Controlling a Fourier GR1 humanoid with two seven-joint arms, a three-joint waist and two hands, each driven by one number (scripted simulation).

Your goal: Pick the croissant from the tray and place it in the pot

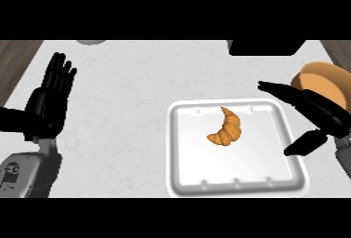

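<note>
A golden-brown croissant point(227, 127) lies in the upper middle of a white tray point(184, 176) on the counter. An orange pot point(322, 82) stands at the right edge, partly hidden behind my right hand. My right hand point(317, 110) hovers over the tray's right rim with fingers straight and thumb spread downward, open, a short way right of the croissant and not touching it. My left hand point(49, 100) rests open at the left side, fingers up, far from the tray.
A dark object point(266, 46) sits at the counter's far edge, top right. A grey round thing point(91, 42) peeks in at the top left. Wooden floor shows beyond the counter's left and right edges.
</note>
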